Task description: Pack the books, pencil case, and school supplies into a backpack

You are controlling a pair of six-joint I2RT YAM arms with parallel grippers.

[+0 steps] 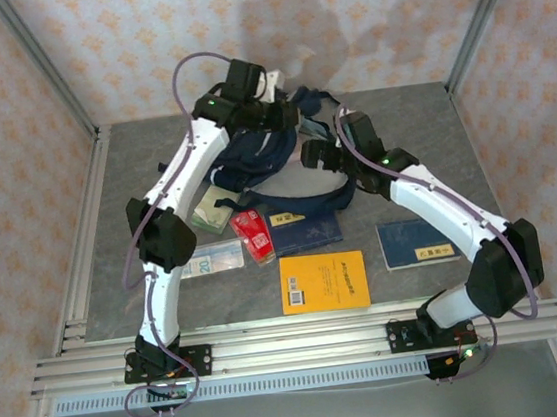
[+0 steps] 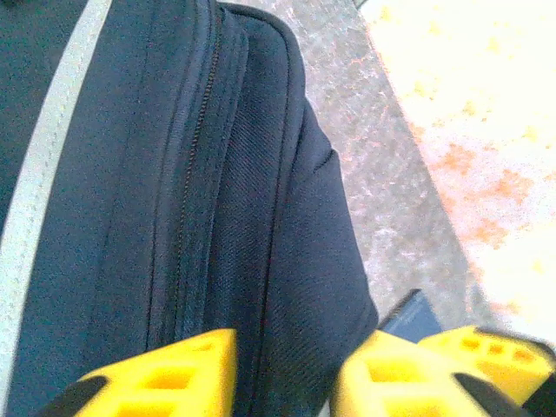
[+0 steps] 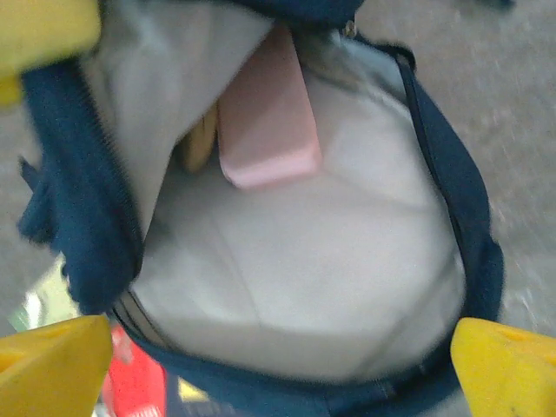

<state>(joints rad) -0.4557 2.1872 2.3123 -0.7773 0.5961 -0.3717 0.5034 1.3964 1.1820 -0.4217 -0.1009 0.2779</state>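
The navy backpack (image 1: pixel 276 164) lies at the back middle of the table. Its mouth (image 3: pixel 287 261) gapes, showing pale grey lining. Inside lie the pink pencil case (image 3: pixel 265 122) and a tan oblong piece (image 3: pixel 199 144). My right gripper (image 3: pixel 278 373) hangs wide open over that mouth (image 1: pixel 320 153), holding nothing. My left gripper (image 2: pixel 287 369) is at the backpack's far top (image 1: pixel 267 109), jaws apart, with navy fabric (image 2: pixel 261 217) showing between them. On the table in front lie the orange-yellow book (image 1: pixel 323 282), two navy books (image 1: pixel 306 231) (image 1: pixel 415 241), a red packet (image 1: pixel 253 234), a green-edged packet (image 1: pixel 215 212) and a pale blue packet (image 1: pixel 210 262).
The grey table (image 1: pixel 400 124) is walled by patterned panels, with an aluminium rail (image 1: pixel 294 348) along the near edge. The red packet (image 3: pixel 135 382) lies just below the backpack's lower rim. Bare tabletop lies right of the backpack (image 2: pixel 391 174).
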